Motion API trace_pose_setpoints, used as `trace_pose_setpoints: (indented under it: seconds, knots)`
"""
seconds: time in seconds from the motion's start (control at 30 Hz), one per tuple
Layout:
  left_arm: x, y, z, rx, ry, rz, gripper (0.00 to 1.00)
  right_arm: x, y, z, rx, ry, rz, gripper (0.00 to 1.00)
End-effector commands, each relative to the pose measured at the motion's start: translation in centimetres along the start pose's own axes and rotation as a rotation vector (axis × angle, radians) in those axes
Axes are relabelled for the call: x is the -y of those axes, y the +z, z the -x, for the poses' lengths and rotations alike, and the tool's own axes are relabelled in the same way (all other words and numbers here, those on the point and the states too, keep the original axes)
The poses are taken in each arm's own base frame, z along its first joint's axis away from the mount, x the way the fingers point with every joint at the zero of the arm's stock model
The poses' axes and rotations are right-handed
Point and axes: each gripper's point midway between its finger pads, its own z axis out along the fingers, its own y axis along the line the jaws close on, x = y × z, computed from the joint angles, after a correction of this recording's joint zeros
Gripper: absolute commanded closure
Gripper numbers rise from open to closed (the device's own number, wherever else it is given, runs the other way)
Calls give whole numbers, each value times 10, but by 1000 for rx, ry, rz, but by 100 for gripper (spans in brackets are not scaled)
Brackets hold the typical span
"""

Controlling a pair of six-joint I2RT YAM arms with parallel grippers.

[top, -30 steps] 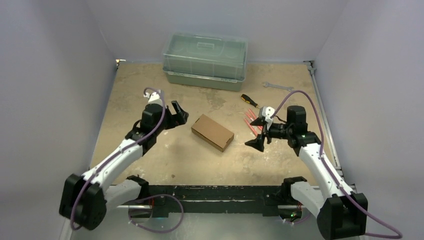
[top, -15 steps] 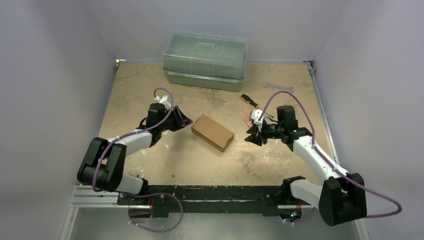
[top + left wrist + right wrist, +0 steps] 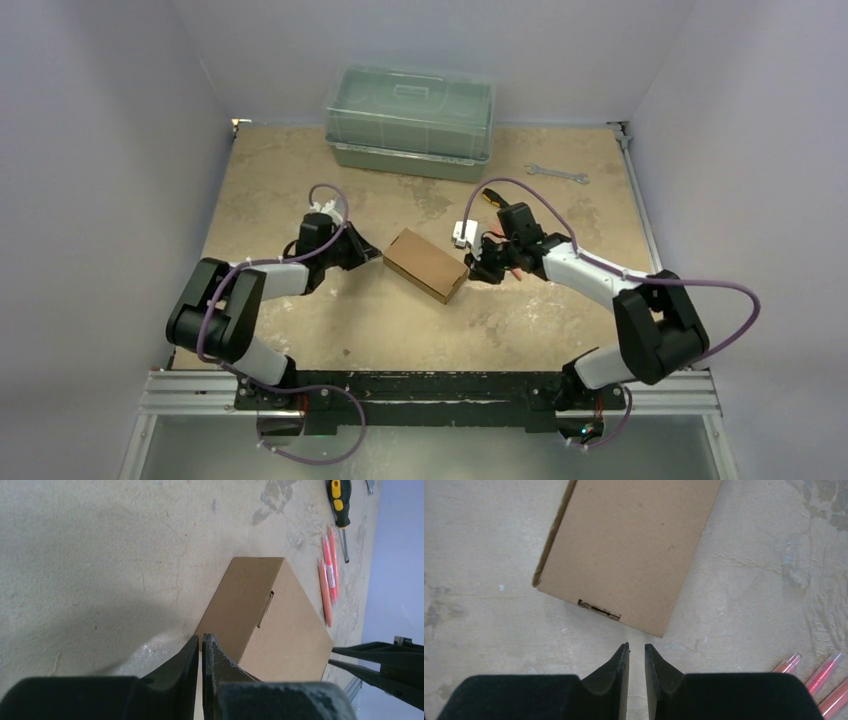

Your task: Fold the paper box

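Closed paper box (image 3: 425,264) lying on bench (image 3: 330,335); left jaws pressed together by its corner; right jaws slightly apart, empty.

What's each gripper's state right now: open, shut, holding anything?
Left gripper: fingers shut, holding nothing, tips at the edge of the paper box.
Right gripper: fingers narrowly open, holding nothing, just short of the paper box.

Both arms sit low and reach inward, tips facing each other. The left arm (image 3: 270,276) stretches right from a sharply bent elbow; the left end effector (image 3: 201,638) has its fingers all but pressed together, holding nothing. The right arm (image 3: 585,270) angles left; the right end effector (image 3: 636,648) shows a narrow gap, empty.
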Motion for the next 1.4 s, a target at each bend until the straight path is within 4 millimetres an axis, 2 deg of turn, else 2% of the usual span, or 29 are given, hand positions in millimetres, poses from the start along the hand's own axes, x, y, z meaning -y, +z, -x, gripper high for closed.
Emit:
trace_pose_setpoints:
  seconds: [0.0,0.2,0.37,0.47,0.6,0.7,0.83,0.9,0.97,1.03,1.17,1.37]
  knots:
    - [19,5,-9,-51,13,-96,95,31,2,13,-20,4,-125,80]
    - [38,10,-44,-139,60,-131,97,37,3,9,-18,15,-174,76]
    - [55,3,-69,-153,74,-135,97,39,0,1,-43,15,-188,72]
    - [48,-13,-69,-99,43,-102,96,47,-12,-4,-50,15,-212,67]
    - [44,-43,-54,7,27,-55,92,56,-41,-10,-10,36,-236,60]
    - [50,-64,-45,55,22,-55,80,54,-61,-9,43,50,-249,52]
    - [70,-81,-41,60,3,-126,57,39,-84,17,225,89,-186,36]
    - [85,-85,-42,48,-12,-206,45,30,-93,28,310,131,-126,24]
    - [91,-85,-47,17,-33,-238,37,24,-99,37,367,164,-89,13]
    - [93,-80,-50,-13,-38,-235,36,19,-101,41,401,201,-63,2]
    - [92,-66,-52,-68,-31,-200,35,17,-100,43,430,287,-24,1]
    - [83,-50,-51,-84,34,-149,34,24,-89,42,458,558,14,1]
